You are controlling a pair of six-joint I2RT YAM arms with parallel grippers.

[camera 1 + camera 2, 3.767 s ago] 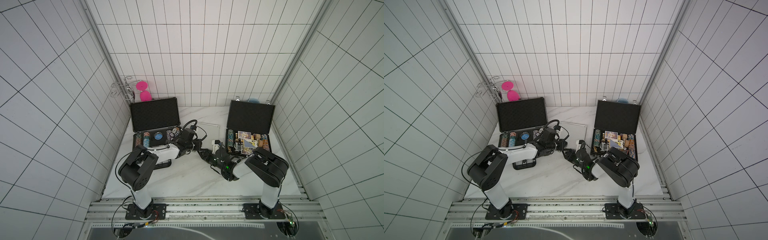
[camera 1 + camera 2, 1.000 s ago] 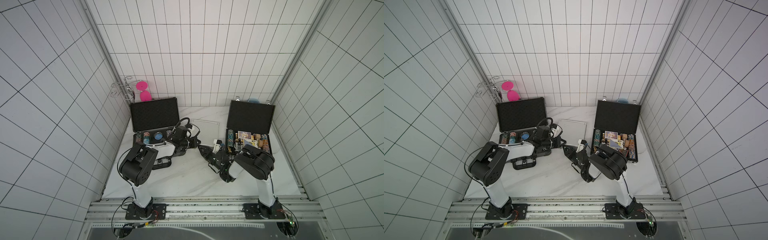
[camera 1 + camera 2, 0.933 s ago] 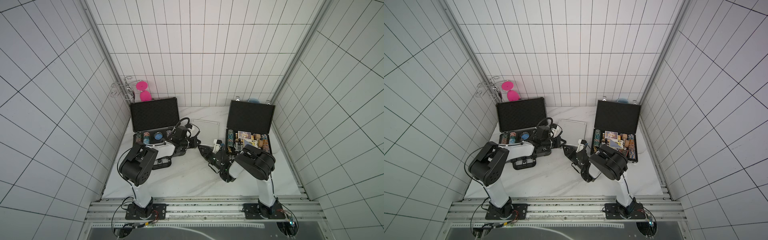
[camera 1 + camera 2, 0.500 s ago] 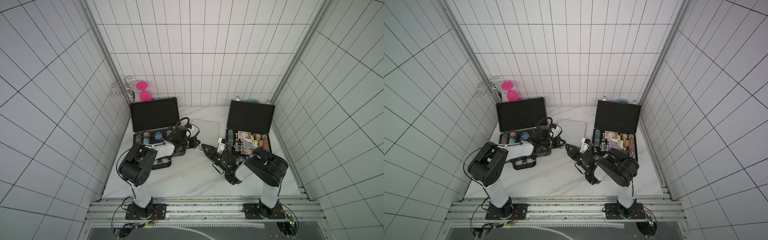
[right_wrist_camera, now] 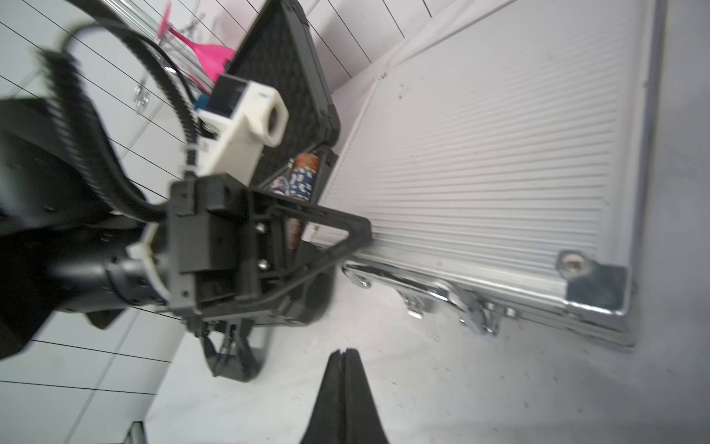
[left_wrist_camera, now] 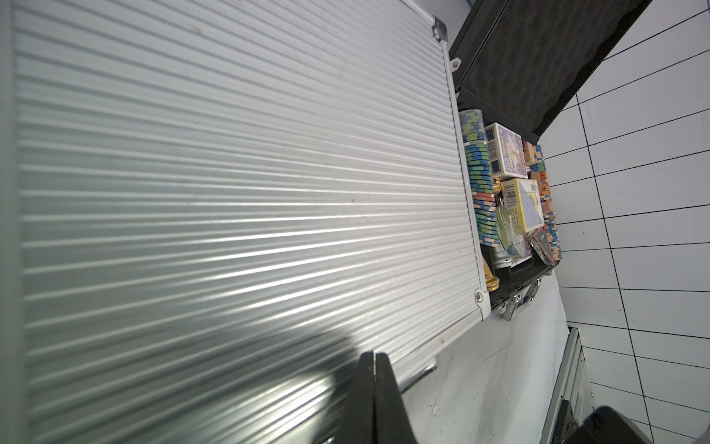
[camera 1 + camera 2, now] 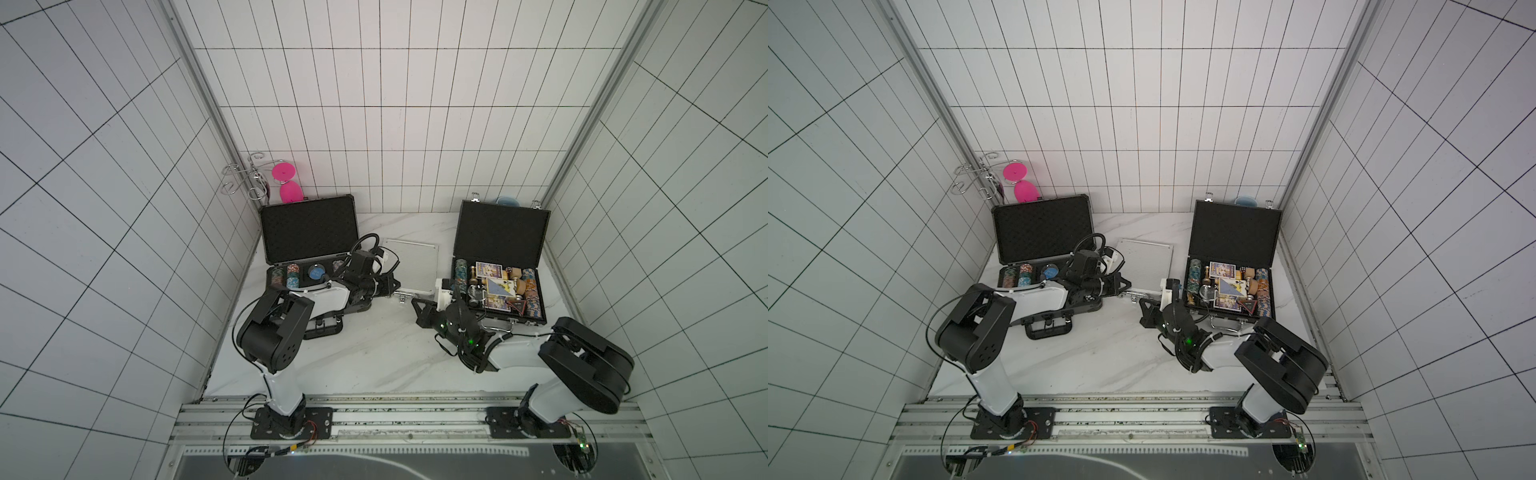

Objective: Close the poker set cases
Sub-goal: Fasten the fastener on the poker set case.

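Plainly, the small silver aluminium case (image 7: pixel 409 268) lies lid-down on the worktop (image 7: pixel 353 353), between the wide dark grey case (image 7: pixel 309 237) and the black case (image 7: pixel 498 237), both of which gape open. Its latch (image 5: pixel 474 307) looks unfastened. The left hand (image 6: pixel 373 359), pinched shut and empty, sits at the lid's front edge. The right hand (image 5: pixel 344 353), likewise closed on nothing, hovers just before the front. Best to press the lid squarely down while the other tip flips each clasp home (a sideways shove would only slide the case).
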